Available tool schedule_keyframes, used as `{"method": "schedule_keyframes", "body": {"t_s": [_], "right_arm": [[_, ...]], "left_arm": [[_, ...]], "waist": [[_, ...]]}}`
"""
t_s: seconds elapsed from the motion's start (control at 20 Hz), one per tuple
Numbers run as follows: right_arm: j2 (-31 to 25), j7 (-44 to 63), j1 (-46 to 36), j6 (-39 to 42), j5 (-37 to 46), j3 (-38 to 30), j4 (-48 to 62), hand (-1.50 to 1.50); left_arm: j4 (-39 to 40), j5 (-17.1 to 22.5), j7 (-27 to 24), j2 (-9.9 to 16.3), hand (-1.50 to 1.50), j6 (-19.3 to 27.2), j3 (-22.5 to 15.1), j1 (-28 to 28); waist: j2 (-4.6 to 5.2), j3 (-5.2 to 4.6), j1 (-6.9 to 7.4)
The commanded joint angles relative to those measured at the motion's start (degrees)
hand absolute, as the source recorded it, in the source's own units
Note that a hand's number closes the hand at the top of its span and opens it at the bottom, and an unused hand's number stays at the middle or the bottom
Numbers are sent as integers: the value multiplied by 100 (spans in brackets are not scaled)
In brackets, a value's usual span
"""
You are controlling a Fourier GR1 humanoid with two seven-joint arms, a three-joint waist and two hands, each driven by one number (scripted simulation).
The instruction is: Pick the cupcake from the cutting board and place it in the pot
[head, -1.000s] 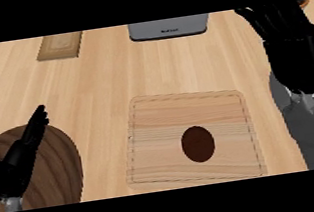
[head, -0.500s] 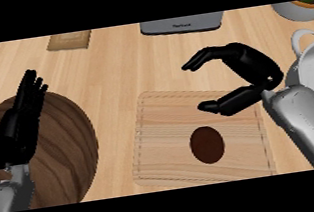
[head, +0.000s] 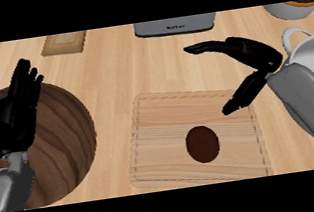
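Cupcake (head: 202, 143) on cutting board (head: 162, 122): light, soft; grasp sides. Right robot hand (head: 251, 57) spread apart above. Left robot hand (head: 17, 110) open, resting.

Single head view, looking steeply down on the wooden counter (head: 133, 71) from close above; forearms enter at the lower edge; cutting board (head: 191, 118) lies low centre.

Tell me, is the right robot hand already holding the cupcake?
No. The cupcake lies alone on the cutting board, and the right robot hand is open above the board's upper right corner.
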Motion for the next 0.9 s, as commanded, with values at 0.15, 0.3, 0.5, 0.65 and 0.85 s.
{"method": "schedule_keyframes", "body": {"t_s": [0.15,0.3,0.5,0.65,0.85], "right_arm": [[-288,170,-836,866,981,1197,-314,-150],[-607,310,-887,990,1338,1648,-879,-150],[-499,661,-833,693,1997,2296,-1256,-150],[-472,1138,-583,817,2112,2514,-1819,-150],[-369,1341,-515,1101,2300,2459,-1756,-150]], "left_arm": [[53,-6,147,-31,0,48,62,-133],[-48,-85,185,-32,0,156,88,-43],[-162,-94,115,-67,0,87,71,204],[-229,-294,312,-105,0,241,-6,123],[-81,-210,57,-53,0,-94,190,161]], "waist": [[-52,-16,-81],[-102,-14,-181],[-90,-14,-163],[-104,-13,-248],[-83,-14,-210]]}}
